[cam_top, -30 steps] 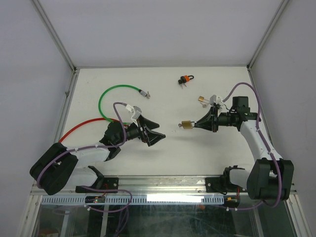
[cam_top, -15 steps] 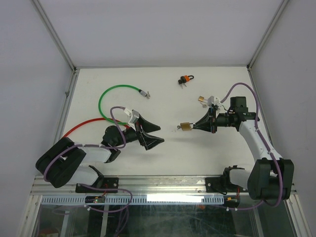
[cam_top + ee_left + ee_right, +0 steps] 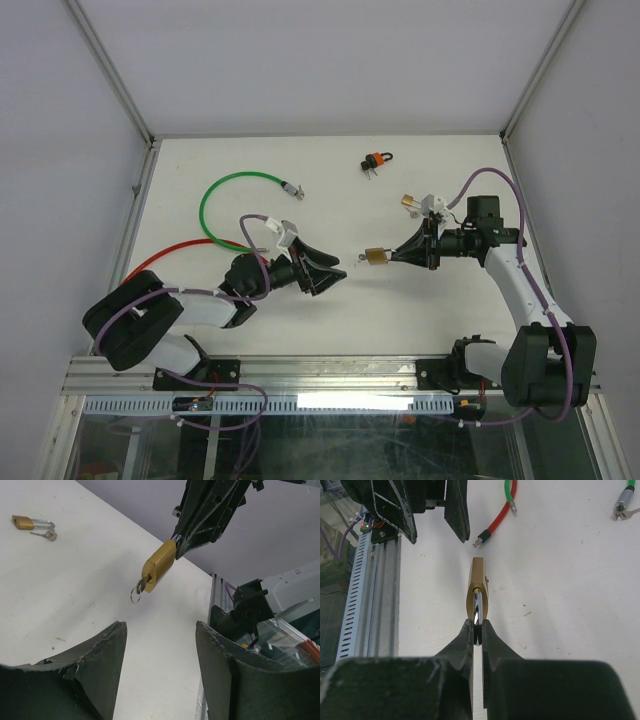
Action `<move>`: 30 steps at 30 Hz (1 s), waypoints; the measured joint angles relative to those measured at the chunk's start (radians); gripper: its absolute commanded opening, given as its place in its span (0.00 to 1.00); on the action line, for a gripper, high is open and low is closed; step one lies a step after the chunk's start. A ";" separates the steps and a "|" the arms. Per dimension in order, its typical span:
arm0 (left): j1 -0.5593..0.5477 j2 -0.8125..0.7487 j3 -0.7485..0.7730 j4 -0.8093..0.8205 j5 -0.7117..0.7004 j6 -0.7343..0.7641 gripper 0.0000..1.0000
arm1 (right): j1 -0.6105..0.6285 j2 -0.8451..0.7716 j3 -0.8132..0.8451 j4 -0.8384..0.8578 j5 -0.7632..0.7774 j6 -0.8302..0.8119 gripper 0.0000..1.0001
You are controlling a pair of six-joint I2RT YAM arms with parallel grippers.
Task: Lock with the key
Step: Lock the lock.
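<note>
My right gripper [image 3: 392,257] is shut on the steel shackle of a brass padlock [image 3: 377,257] and holds it above the table, body pointing left. The right wrist view shows the shackle pinched between my fingertips [image 3: 477,630], with the padlock body [image 3: 477,580] beyond them. In the left wrist view the padlock [image 3: 159,566] hangs ahead with a key [image 3: 140,586] and its ring in the keyhole. My left gripper [image 3: 335,275] is open and empty, just left of the padlock and pointing at it, jaws about half open and closing.
A second brass padlock with a loose key [image 3: 408,202] lies behind the right gripper and also shows in the left wrist view [image 3: 25,522]. An orange-and-black lock [image 3: 376,160] lies at the back. A green cable [image 3: 225,190] and a red cable [image 3: 165,258] lie at the left.
My left gripper has moved right and closed the distance to the held padlock, still open. My right gripper has kept the padlock almost in place.
</note>
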State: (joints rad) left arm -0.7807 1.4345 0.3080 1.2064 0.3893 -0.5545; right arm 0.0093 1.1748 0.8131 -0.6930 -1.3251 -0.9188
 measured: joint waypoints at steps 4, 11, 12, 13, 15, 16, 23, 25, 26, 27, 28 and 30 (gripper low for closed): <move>-0.025 0.002 0.052 -0.050 -0.051 0.036 0.46 | 0.000 0.000 0.000 0.000 0.000 0.000 0.00; -0.050 0.100 0.117 -0.063 -0.079 0.085 0.44 | 0.016 0.000 0.000 -0.001 0.000 -0.001 0.00; -0.059 0.112 0.120 -0.062 -0.083 0.089 0.44 | 0.016 0.000 0.000 -0.001 0.000 -0.001 0.00; -0.068 0.123 0.124 -0.063 -0.089 0.094 0.46 | 0.018 0.000 0.000 -0.001 0.000 -0.001 0.00; -0.085 0.140 0.128 -0.064 -0.100 0.103 0.47 | 0.019 0.000 0.000 -0.001 0.000 -0.001 0.00; -0.092 0.146 0.131 -0.064 -0.105 0.104 0.48 | 0.019 0.000 0.000 0.000 0.000 -0.001 0.00; -0.109 0.151 0.153 -0.080 -0.160 0.134 0.45 | 0.019 0.000 0.000 0.000 0.001 -0.001 0.00; -0.113 0.159 0.165 -0.080 -0.178 0.144 0.42 | 0.019 0.000 0.000 -0.001 0.000 -0.001 0.00; -0.116 0.168 0.175 -0.082 -0.184 0.147 0.41 | 0.019 0.000 0.000 0.000 0.001 -0.001 0.00; -0.117 0.175 0.184 -0.086 -0.188 0.149 0.39 | 0.019 0.000 0.000 0.000 0.000 -0.001 0.00; -0.117 0.183 0.193 -0.088 -0.191 0.151 0.35 | 0.019 0.000 0.000 -0.001 0.000 -0.001 0.00; -0.117 0.192 0.202 -0.096 -0.198 0.153 0.29 | 0.019 0.000 0.000 -0.001 0.000 -0.001 0.00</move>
State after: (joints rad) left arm -0.8974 1.6260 0.5102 1.1107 0.1917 -0.4015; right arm 0.0288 1.1748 0.8131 -0.6937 -1.3247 -0.9195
